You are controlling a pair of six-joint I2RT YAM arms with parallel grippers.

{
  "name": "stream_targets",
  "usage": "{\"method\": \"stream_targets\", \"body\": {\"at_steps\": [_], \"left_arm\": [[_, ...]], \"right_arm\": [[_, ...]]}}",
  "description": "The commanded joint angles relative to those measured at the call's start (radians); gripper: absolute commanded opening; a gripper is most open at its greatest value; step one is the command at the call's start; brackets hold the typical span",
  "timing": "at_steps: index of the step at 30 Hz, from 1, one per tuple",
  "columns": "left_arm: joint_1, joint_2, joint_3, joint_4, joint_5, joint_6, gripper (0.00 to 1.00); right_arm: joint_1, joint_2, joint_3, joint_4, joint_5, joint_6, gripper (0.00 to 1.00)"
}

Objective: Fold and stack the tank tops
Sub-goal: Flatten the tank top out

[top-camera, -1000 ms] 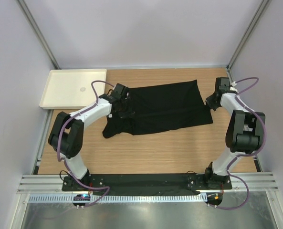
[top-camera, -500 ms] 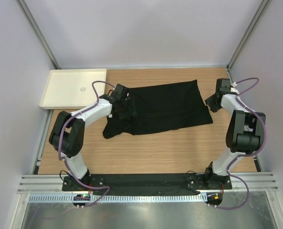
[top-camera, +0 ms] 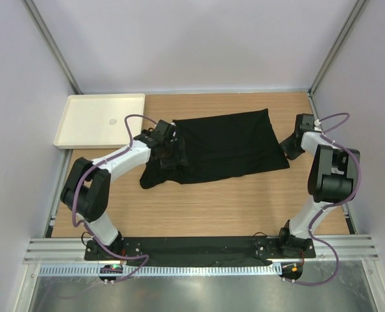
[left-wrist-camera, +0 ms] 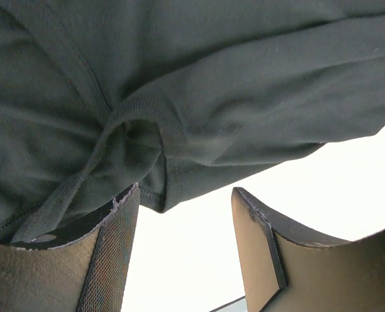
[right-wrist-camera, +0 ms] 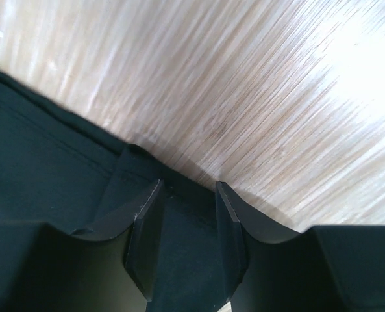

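Observation:
The black tank top [top-camera: 231, 146] lies folded and mostly flat on the wooden table, with a bunched end at its lower left. My left gripper [top-camera: 172, 150] hovers over that left end. In the left wrist view its jaws [left-wrist-camera: 186, 192] stand open, and a hemmed fold of the tank top [left-wrist-camera: 211, 97] hangs just past the left finger [left-wrist-camera: 108, 253], with nothing between the pads. My right gripper [top-camera: 288, 146] is at the top's right edge. In the right wrist view it [right-wrist-camera: 189, 185] is open, low over the edge of the tank top [right-wrist-camera: 36, 169], with dark fabric lying under the gap.
A white tray [top-camera: 82, 130] sits at the back left of the table, just behind my left arm. Bare wood [top-camera: 211, 208] runs between the tank top and the arm bases. Frame posts and walls close in both sides.
Both grippers have gone from shut to open, with nothing in them. The left gripper has shifted slightly nearer; the right gripper has come slightly nearer along the right edge.

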Motion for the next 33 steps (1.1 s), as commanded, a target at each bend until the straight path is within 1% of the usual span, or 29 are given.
{"method": "stream_targets", "body": {"at_steps": [1,3,4,7,9,11,16,19,22,26,28,30,33], "left_arm": [[-0.007,-0.044,-0.008,0.035,0.019,0.005,0.60],[-0.008,-0.043,-0.010,0.035,0.022,0.003,0.60],[-0.008,-0.046,-0.011,0.035,0.022,0.003,0.60],[-0.010,-0.046,-0.014,0.035,0.021,0.001,0.60],[-0.010,-0.049,-0.017,0.035,0.022,0.001,0.59],[-0.011,-0.050,-0.022,0.035,0.022,0.001,0.59],[-0.021,-0.041,-0.024,0.036,0.014,-0.003,0.59],[-0.031,-0.023,-0.019,0.044,0.013,-0.005,0.60],[-0.042,-0.009,-0.016,0.058,0.008,-0.011,0.63],[-0.044,0.020,-0.002,0.067,0.011,-0.012,0.63],[-0.044,0.045,0.007,0.072,0.014,-0.012,0.61],[-0.045,0.065,0.019,0.075,0.023,-0.012,0.56],[-0.044,0.100,0.027,0.081,0.025,-0.014,0.54]], "right_arm": [[0.000,0.016,0.014,0.031,-0.026,-0.013,0.43],[0.000,0.019,0.009,0.028,-0.028,-0.010,0.43],[0.000,0.017,0.009,0.030,-0.029,-0.012,0.41],[0.000,0.000,-0.001,0.034,-0.035,-0.015,0.33],[0.000,-0.016,-0.004,0.034,-0.037,-0.018,0.16],[0.000,-0.044,-0.007,0.019,-0.026,-0.018,0.05],[0.000,-0.107,-0.037,-0.004,0.038,-0.024,0.05],[0.000,-0.136,-0.049,-0.010,0.052,-0.022,0.05],[0.000,-0.142,-0.044,-0.015,0.049,-0.027,0.05],[0.000,-0.138,-0.037,-0.019,0.042,-0.027,0.05],[0.000,-0.138,-0.037,-0.019,0.038,-0.025,0.05],[0.000,-0.136,-0.037,-0.018,0.037,-0.025,0.05],[0.000,-0.135,-0.035,-0.016,0.031,-0.025,0.05]]}}
